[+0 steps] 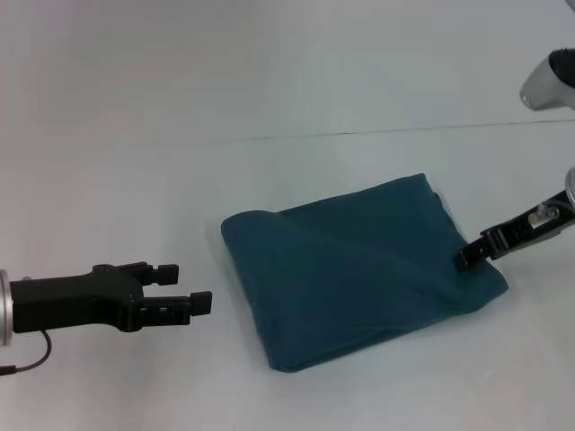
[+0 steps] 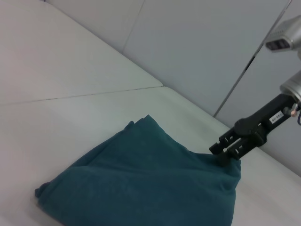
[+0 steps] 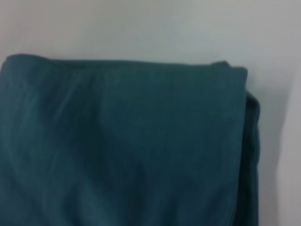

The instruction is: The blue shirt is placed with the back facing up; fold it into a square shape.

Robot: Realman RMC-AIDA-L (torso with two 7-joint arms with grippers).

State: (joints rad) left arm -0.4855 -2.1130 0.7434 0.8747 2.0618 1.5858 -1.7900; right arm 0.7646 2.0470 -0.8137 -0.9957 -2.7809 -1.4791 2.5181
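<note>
blue shirt (image 1: 359,269): soft matt knit cloth | table (image 1: 135,135): smooth matt white

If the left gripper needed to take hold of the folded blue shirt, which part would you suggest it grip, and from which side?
Probably the rounded folded edge on the robot's left of the blue shirt, approached level from the left. That edge faces the open left gripper, which waits apart from the cloth, and its stacked layers give thickness to pinch. The right gripper already sits at the opposite edge.
</note>
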